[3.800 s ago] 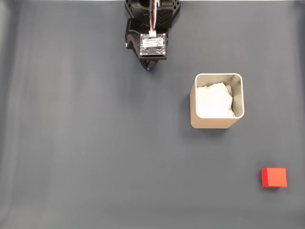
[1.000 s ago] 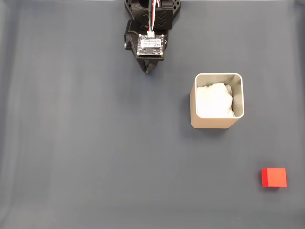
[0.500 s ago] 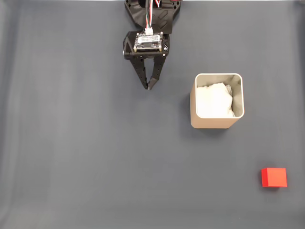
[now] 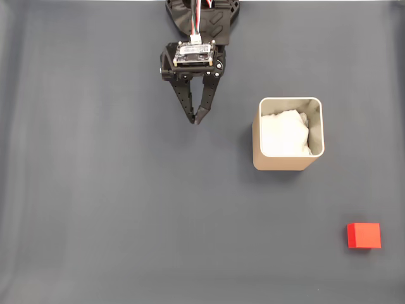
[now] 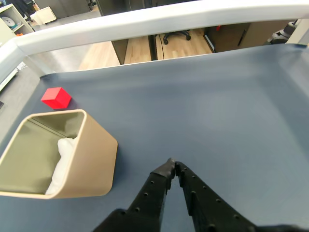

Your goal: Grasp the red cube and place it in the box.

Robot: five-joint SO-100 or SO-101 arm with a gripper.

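The red cube [image 4: 364, 235] lies by itself on the dark grey mat near the lower right corner of the fixed view; the wrist view shows the red cube [image 5: 56, 97] far off at the upper left. The beige box [image 4: 289, 163] with white padding inside stands right of centre, and the box [image 5: 94, 159] is at the lower left in the wrist view. My black gripper [image 4: 197, 120] hangs at the top centre, left of the box and far from the cube. Its fingertips touch and hold nothing; the gripper [image 5: 172, 166] is shut.
A grey mat [image 4: 114, 209] covers the whole table. A pale raised rail [image 5: 159, 19] borders the far edge in the wrist view, with floor and office furniture beyond. The arm's base [image 4: 202, 16] sits at the top edge.
The gripper has tilted out from its folded pose at the base, so its fingers now stretch further down the mat. Cube and box have not moved.
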